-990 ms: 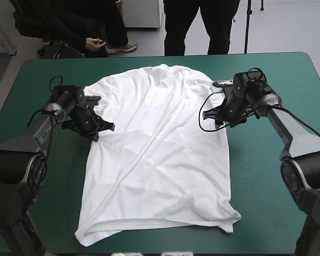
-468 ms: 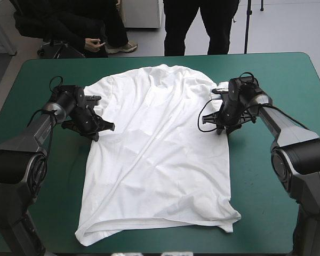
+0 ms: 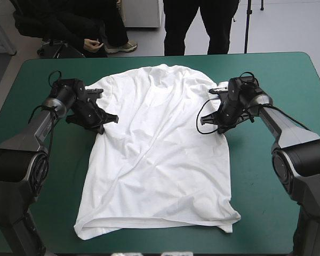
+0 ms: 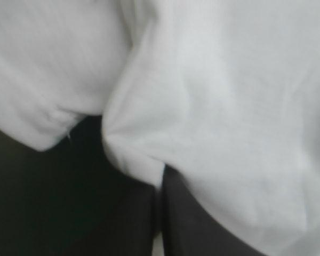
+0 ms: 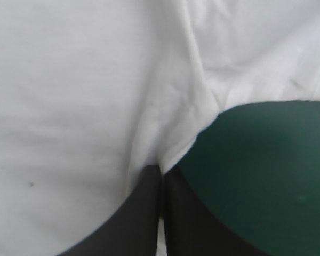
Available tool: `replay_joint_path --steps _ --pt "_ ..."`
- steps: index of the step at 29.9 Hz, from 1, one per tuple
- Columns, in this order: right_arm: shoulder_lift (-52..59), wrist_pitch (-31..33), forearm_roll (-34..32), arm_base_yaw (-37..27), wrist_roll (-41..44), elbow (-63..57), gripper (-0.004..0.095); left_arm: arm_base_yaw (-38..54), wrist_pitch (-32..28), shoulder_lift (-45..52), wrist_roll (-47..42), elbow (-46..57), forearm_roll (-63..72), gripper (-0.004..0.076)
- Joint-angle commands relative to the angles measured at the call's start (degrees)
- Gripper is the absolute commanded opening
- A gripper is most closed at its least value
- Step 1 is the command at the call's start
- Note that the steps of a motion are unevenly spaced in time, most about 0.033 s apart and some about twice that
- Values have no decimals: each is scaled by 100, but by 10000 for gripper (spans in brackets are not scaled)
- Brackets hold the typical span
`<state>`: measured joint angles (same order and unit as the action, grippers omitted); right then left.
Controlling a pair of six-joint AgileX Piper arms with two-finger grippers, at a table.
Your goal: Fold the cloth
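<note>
White T-shirt (image 3: 160,154) flat on teal-green cover (image 3: 266,160) | left gripper (image 4: 159,178) pinching its edge | right gripper (image 5: 161,170) likewise

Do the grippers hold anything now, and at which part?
Both hold the T-shirt: the left gripper pinches its side edge just below one sleeve, the right gripper the opposite side edge below the other sleeve.

The T-shirt (image 4: 229,96) is blurring in the left wrist view and running past the edges of both wrist views; from above it is hiding the middle of the bench (image 3: 266,176).
</note>
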<state>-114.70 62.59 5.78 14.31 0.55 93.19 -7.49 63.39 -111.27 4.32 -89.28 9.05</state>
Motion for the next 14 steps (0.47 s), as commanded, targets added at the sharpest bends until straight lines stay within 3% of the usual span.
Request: replay_joint_path --steps 1,14 --pt "785 -80 -41 -81 -209 162 -17 -23 78 613 -14 -549 140 -17" --pt "2409 61 -156 -397 -673 904 -17 -23 243 2065 -25 -1359 294 -17"
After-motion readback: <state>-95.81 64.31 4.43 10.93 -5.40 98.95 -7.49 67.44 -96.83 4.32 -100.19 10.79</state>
